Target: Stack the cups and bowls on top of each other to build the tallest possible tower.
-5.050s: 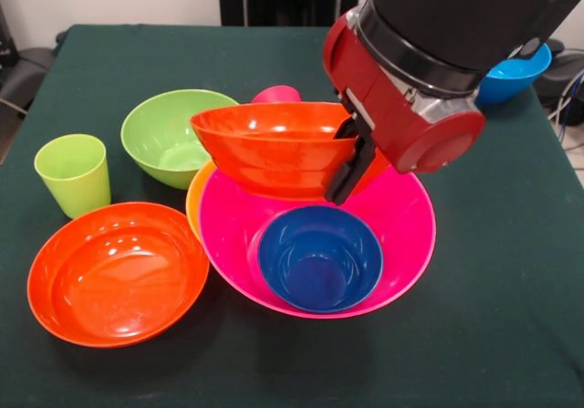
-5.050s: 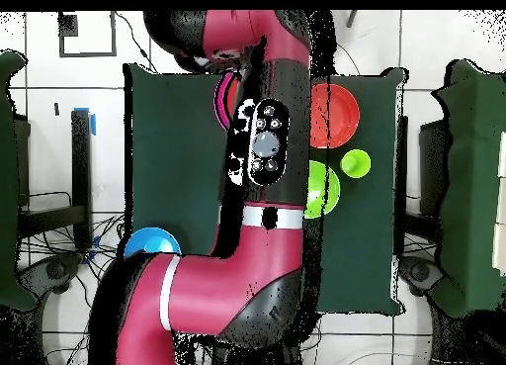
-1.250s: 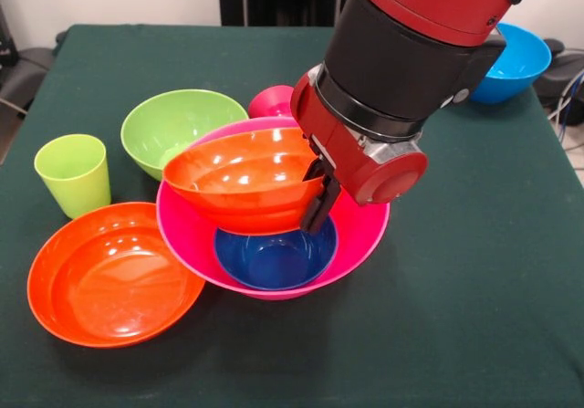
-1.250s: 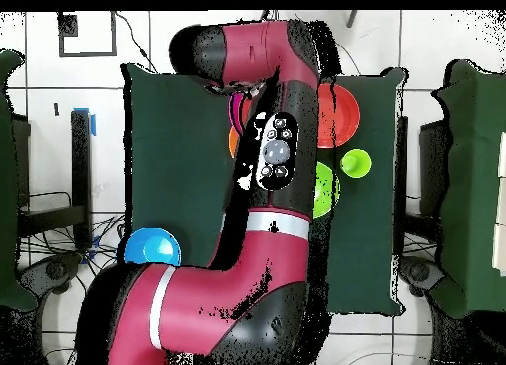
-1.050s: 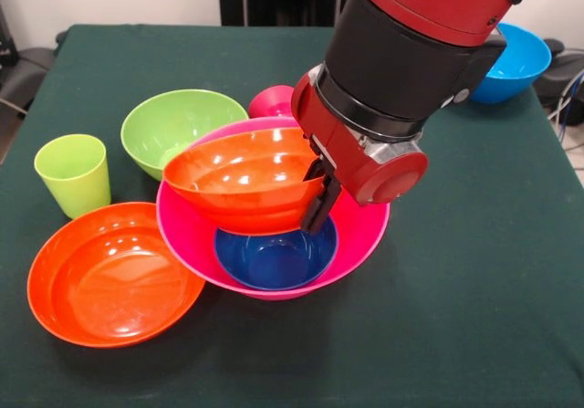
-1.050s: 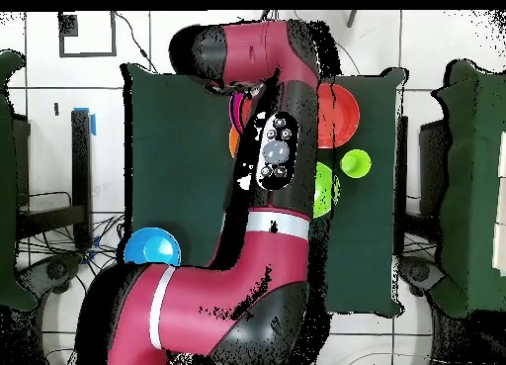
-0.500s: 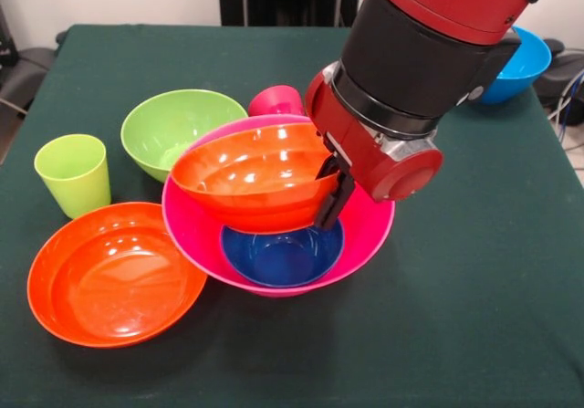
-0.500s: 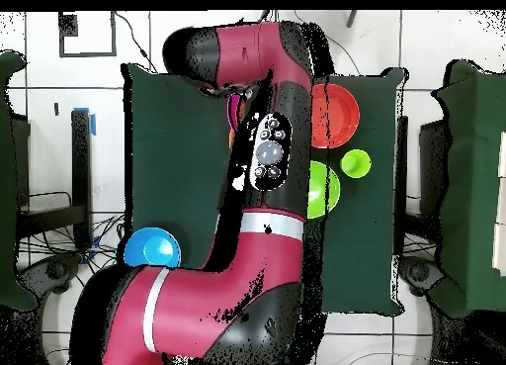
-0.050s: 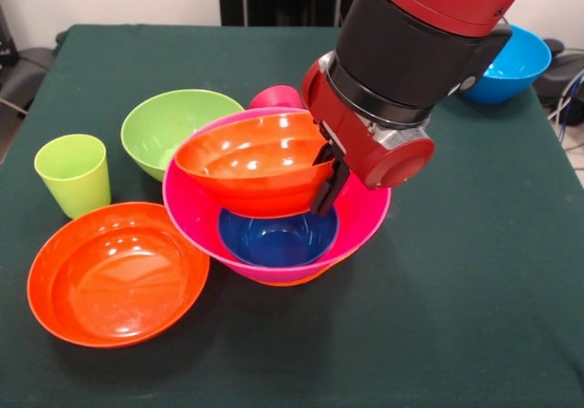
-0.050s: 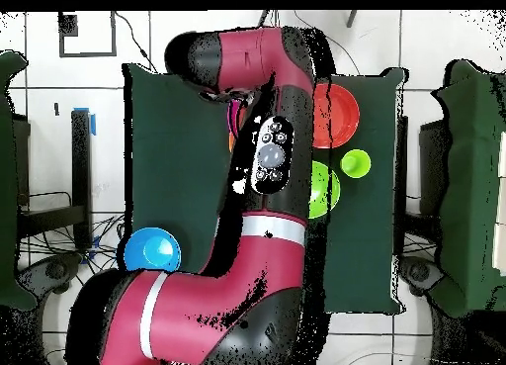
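At the left of the front picture a lime green cup (image 9: 73, 172) stands upright on the dark green table (image 9: 474, 289). Below it, in the lower left, sits a shallow red-orange bowl (image 9: 117, 273), open side up. Just up and right of the cup is a green bowl (image 9: 173, 134), also open side up.

In the middle is the tower (image 9: 274, 203). A big pink bowl (image 9: 365, 221) is the wide part of it, and a thin orange rim (image 9: 292, 280) peeks out from under its bottom. A small dark blue bowl (image 9: 276, 236) sits inside the pink one, at the front. Above the blue bowl, an orange bowl (image 9: 251, 163) hangs tilted, with its open side facing up and to the left. The gripper (image 9: 327, 175) has the right edge of this orange bowl pinched between its black fingers (image 9: 328, 187). Behind the pink bowl, the top of a red-pink cup (image 9: 276, 98) shows.

The big red and black arm (image 9: 411, 52) comes down from the upper right. Past it, in the upper right corner, is a light blue bowl (image 9: 506, 66).

In the picture from above, the arm (image 10: 262, 183) hides the tower. The light blue bowl (image 10: 152, 250) is at lower left, and the red-orange bowl (image 10: 336, 114), green bowl (image 10: 326, 188) and lime green cup (image 10: 356, 163) sit to the right of the arm.
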### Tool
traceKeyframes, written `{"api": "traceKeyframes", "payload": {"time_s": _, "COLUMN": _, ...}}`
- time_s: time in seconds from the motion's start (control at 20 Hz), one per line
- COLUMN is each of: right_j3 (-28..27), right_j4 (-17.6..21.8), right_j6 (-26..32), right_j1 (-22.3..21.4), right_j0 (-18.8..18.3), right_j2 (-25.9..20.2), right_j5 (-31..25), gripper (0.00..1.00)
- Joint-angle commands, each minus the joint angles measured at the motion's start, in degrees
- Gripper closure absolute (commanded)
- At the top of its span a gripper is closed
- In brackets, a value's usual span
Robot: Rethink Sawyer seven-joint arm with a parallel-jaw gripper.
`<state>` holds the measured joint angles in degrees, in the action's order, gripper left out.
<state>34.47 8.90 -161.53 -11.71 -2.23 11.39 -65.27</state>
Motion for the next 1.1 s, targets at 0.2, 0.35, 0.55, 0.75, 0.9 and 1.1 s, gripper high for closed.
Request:
{"api": "traceKeyframes", "payload": {"time_s": 0.2, "right_j3": 7.78, "right_j4": -0.32, "right_j6": 6.16, "right_j1": -0.45, "right_j0": 0.74, "right_j2": -4.05, "right_j5": -2.08, "gripper": 1.0}}
{"api": "traceKeyframes", "payload": {"time_s": 0.35, "right_j3": 8.02, "right_j4": -0.39, "right_j6": 6.23, "right_j1": -0.55, "right_j0": 0.66, "right_j2": -4.19, "right_j5": -1.87, "gripper": 1.0}}
{"api": "traceKeyframes", "payload": {"time_s": 0.55, "right_j3": 8.15, "right_j4": -0.38, "right_j6": 6.21, "right_j1": -0.49, "right_j0": 0.61, "right_j2": -4.24, "right_j5": -1.54, "gripper": 1.0}}
{"api": "traceKeyframes", "payload": {"time_s": 0.75, "right_j3": 8.07, "right_j4": -0.45, "right_j6": 6.2, "right_j1": -0.45, "right_j0": 0.51, "right_j2": -4.31, "right_j5": -1.59, "gripper": 1.0}}
{"api": "traceKeyframes", "payload": {"time_s": 0.9, "right_j3": 8.02, "right_j4": -0.37, "right_j6": 6.14, "right_j1": -0.35, "right_j0": 0.61, "right_j2": -4.24, "right_j5": -1.64, "gripper": 1.0}}
{"api": "traceKeyframes", "payload": {"time_s": 1.1, "right_j3": 8.22, "right_j4": -0.35, "right_j6": 6.37, "right_j1": -0.44, "right_j0": 0.57, "right_j2": -4.28, "right_j5": -1.52, "gripper": 1.0}}
